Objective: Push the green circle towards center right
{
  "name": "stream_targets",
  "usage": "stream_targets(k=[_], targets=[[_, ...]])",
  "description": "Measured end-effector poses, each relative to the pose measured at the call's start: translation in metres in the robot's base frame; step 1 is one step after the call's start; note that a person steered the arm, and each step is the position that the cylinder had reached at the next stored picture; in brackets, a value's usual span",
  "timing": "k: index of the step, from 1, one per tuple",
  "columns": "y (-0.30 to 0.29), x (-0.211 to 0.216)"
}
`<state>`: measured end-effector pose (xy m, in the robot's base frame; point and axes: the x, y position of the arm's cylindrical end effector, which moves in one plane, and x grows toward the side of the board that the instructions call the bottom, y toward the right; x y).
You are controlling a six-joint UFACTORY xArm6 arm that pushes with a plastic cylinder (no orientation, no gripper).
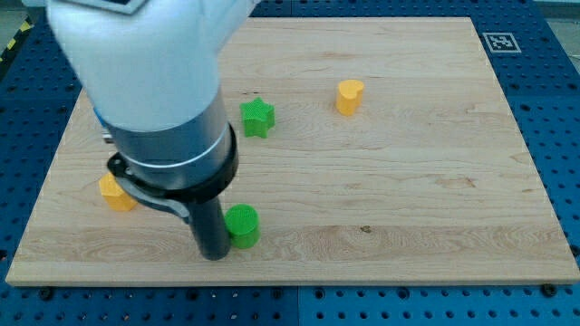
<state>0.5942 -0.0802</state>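
The green circle (243, 225) is a short green cylinder lying on the wooden board (408, 181) near the view's bottom, left of centre. My tip (214, 254) is the lower end of the dark rod and stands right against the green circle's left side, touching or nearly touching it. The bulky white and grey arm body above the rod fills the view's upper left and hides part of the board there.
A green star (257, 117) lies above the circle, near the arm body. A yellow heart (349, 96) lies at upper centre. A yellow block (116, 193) sits at the left, partly behind the arm. The board's bottom edge runs close below the tip.
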Motion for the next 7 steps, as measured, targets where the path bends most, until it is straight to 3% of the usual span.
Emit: stream_targets(k=[7], targets=[[0.081, -0.073]])
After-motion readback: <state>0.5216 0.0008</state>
